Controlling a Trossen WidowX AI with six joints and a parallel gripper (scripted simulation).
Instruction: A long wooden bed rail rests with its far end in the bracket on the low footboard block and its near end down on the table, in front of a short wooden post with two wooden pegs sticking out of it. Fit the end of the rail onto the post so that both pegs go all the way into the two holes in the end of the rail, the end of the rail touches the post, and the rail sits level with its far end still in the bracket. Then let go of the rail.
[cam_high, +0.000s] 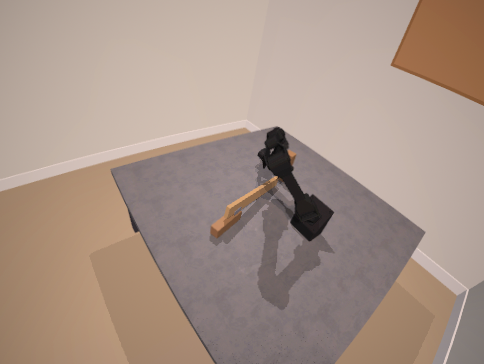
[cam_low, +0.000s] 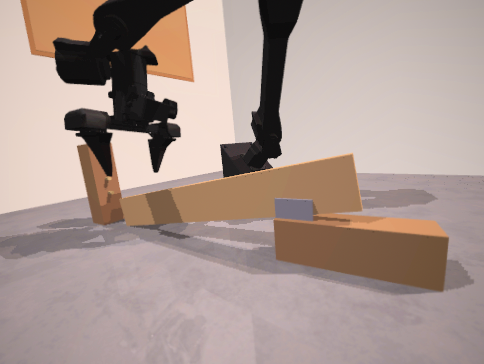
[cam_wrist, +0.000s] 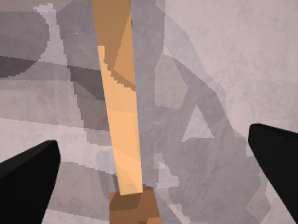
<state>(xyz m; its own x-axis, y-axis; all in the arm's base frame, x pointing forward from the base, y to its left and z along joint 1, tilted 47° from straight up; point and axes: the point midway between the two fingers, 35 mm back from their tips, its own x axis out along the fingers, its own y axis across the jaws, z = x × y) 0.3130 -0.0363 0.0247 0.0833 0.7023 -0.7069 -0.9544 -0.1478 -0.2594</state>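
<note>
The light wooden rail (cam_high: 252, 196) (cam_low: 225, 197) (cam_wrist: 122, 140) slopes down from the bracket (cam_low: 294, 209) on the low footboard block (cam_high: 218, 229) (cam_low: 360, 255) to the table. Its low end lies at the foot of the short brown post (cam_high: 292, 157) (cam_low: 95, 190) (cam_wrist: 135, 212). Two pegs stick out of the post, the upper peg (cam_low: 108, 182) and the lower peg (cam_low: 110, 196), both above the rail's low end. My gripper (cam_low: 133, 173) (cam_wrist: 155, 141) is open and empty, pointing down above the rail's low end, with the rail between the fingers in the wrist view. The end holes are hidden.
The arm's base (cam_high: 312, 223) (cam_low: 239, 157) stands on the grey table (cam_high: 350, 260) (cam_low: 150, 295), to one side of the rail. The arm reaches over toward the post and partly hides it in the top view. An orange panel (cam_high: 447, 45) hangs on the wall.
</note>
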